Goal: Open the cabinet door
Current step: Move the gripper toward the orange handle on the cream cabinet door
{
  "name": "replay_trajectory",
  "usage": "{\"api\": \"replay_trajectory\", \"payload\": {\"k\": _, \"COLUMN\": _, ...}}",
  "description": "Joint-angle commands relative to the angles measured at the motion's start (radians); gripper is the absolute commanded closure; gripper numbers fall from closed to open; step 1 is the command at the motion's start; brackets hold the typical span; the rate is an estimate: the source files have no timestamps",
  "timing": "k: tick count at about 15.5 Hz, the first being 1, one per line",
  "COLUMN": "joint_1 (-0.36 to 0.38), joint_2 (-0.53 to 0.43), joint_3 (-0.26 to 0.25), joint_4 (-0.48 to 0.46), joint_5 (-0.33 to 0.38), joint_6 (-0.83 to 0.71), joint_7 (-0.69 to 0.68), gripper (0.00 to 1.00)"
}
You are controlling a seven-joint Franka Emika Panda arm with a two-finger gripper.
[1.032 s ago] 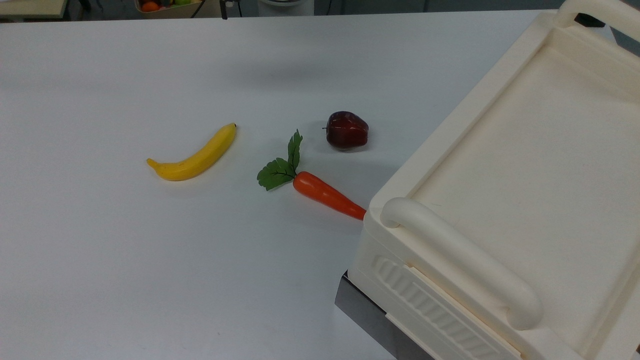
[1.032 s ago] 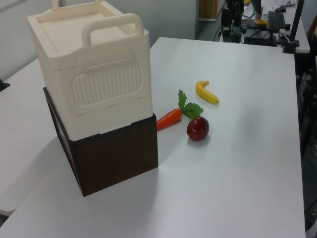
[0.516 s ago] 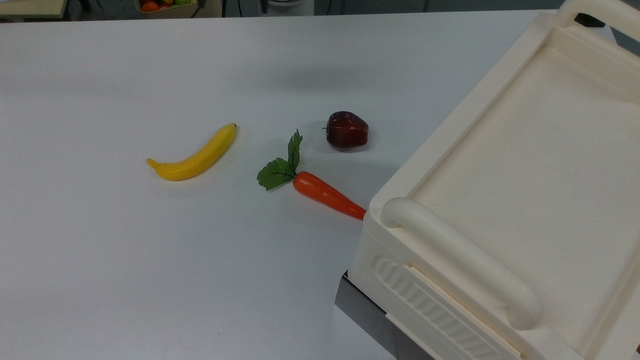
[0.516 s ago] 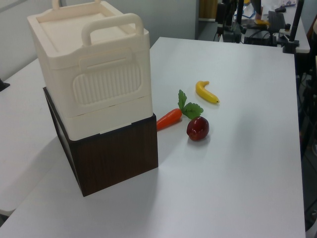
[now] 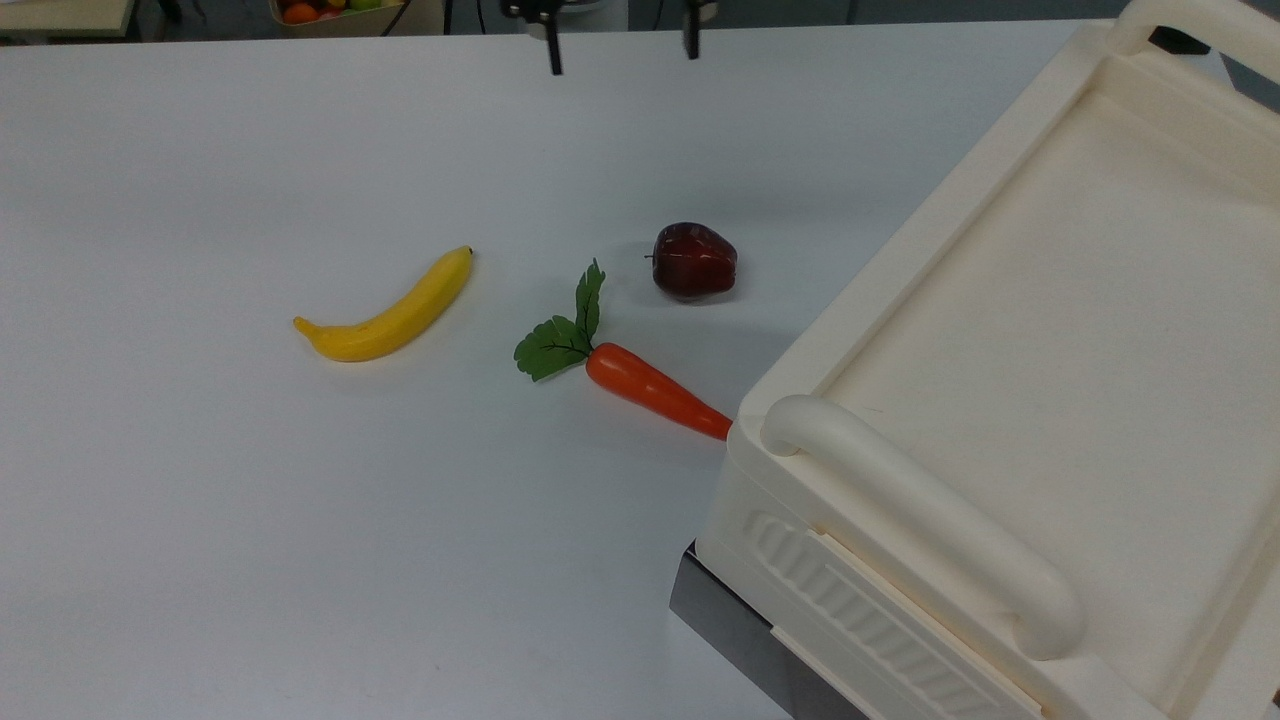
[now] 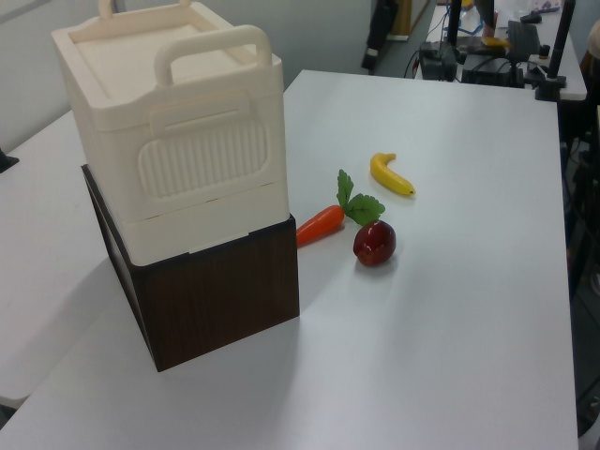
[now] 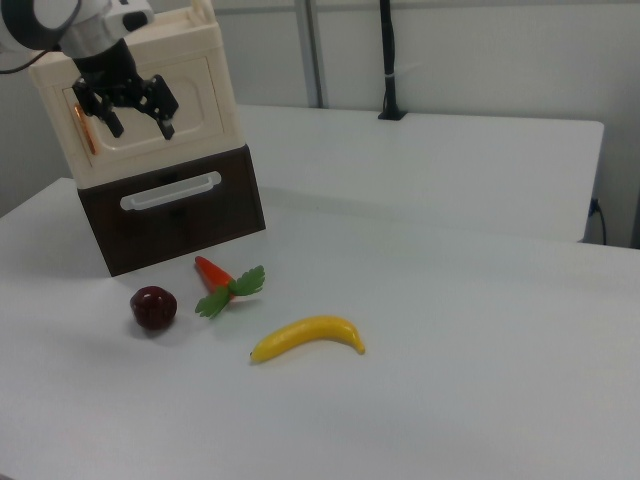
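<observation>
door: the cabinet door (image 7: 150, 105) is the cream front panel of the cabinet (image 6: 178, 141), which sits on a dark wooden drawer box (image 7: 170, 205) at the right view's far left.
handle: a thin copper bar (image 7: 82, 128) stands upright near the door's edge on the right view's left.
feel: judged a light, stiff plastic panel on hinges; it should swing with little force, and a hard pull could shift the whole cabinet on its base.
surface: smooth plastic and a slim bar, so likely slippery; a pinch across the bar looks safer than pushing on the panel.
where to hold: the copper bar, taken mid-length, with 1 finger on each side.
gripper: the gripper (image 7: 133, 115) hangs in front of the door in the right view, apart from the bar and just to its right.
fingers: the 2 fingers are spread wide, pinching nothing; their dark tips (image 5: 553, 55) also dip in at the top view's upper edge.
table: a banana (image 5: 388, 311), a carrot (image 5: 650, 388) and an apple (image 5: 694, 260) lie well apart from the door on the white table (image 5: 250, 520).
change: 1.0 s ago the top view's upper edge held a finger tip, further left; now 2 hang there. the fruit and the cabinet have not moved.
</observation>
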State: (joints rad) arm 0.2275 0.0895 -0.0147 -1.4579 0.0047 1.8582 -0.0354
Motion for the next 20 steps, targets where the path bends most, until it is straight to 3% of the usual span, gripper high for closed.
{"api": "replay_trajectory", "payload": {"k": 1, "joint_1": 0.064, "joint_2": 0.019, "joint_3": -0.011, "joint_4": 0.016, "joint_5": 0.015, "joint_6": 0.074, "joint_7": -0.089, "gripper": 0.0}}
{"api": "replay_trajectory", "payload": {"k": 7, "joint_1": 0.078, "joint_2": 0.042, "joint_3": 0.022, "joint_4": 0.017, "joint_5": 0.083, "joint_6": 0.173, "joint_7": -0.25, "gripper": 0.0}}
{"api": "replay_trajectory", "payload": {"k": 15, "joint_1": 0.082, "joint_2": 0.085, "joint_3": 0.085, "joint_4": 0.017, "joint_5": 0.086, "joint_6": 0.271, "joint_7": -0.425, "gripper": 0.0}}
{"api": "replay_trajectory", "payload": {"k": 20, "joint_1": 0.084, "joint_2": 0.107, "joint_3": 0.122, "joint_4": 0.017, "joint_5": 0.083, "joint_6": 0.326, "joint_7": -0.382, "gripper": 0.0}}
